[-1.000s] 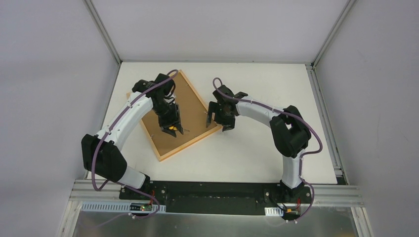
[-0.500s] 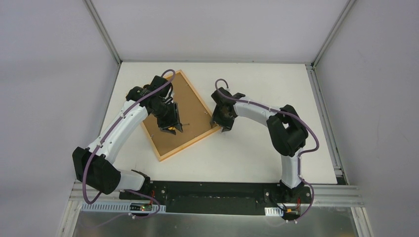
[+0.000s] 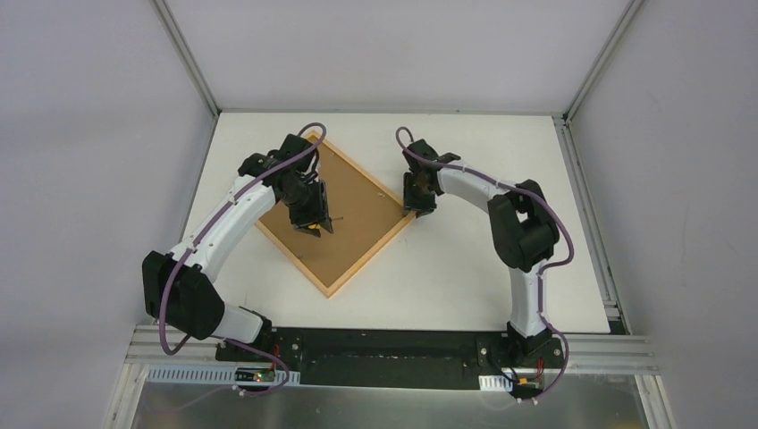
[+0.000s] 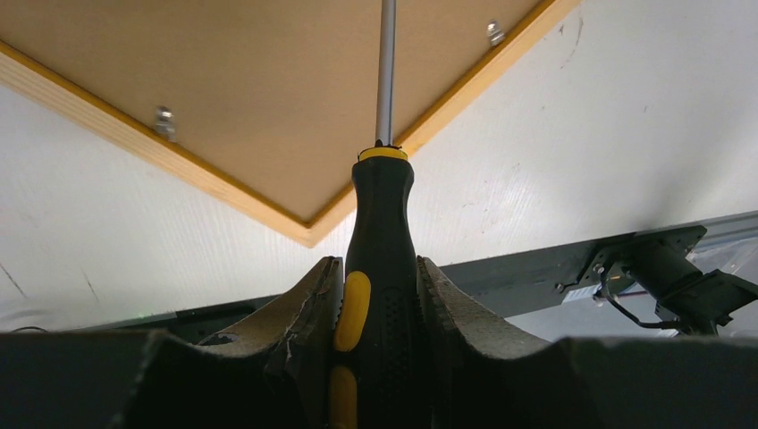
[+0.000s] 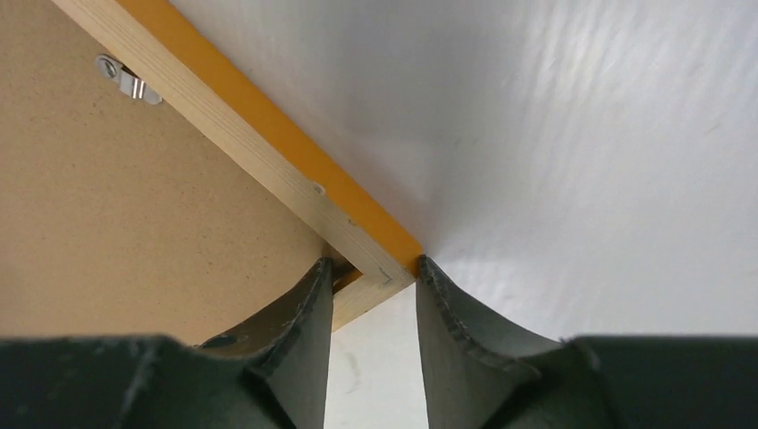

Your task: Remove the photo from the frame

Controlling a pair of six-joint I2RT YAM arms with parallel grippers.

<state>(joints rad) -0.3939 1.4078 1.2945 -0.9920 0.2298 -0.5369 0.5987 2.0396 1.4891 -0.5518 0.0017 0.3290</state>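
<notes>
My left tool [image 4: 375, 261] grips the screwdriver [image 4: 380, 206]; right tool [image 5: 371, 264] pinches the frame [image 5: 268, 152] corner. I'd brace it firmly, then swivel each retaining tab [image 4: 164, 121] gently.

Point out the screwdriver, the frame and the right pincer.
screwdriver [image 4: 380, 223], left wrist view, black handle.
frame [image 5: 250, 134], right wrist view, orange-edged rail.
right pincer [image 5: 374, 264], right wrist view, midway between its fingertips, at the frame corner.
</notes>
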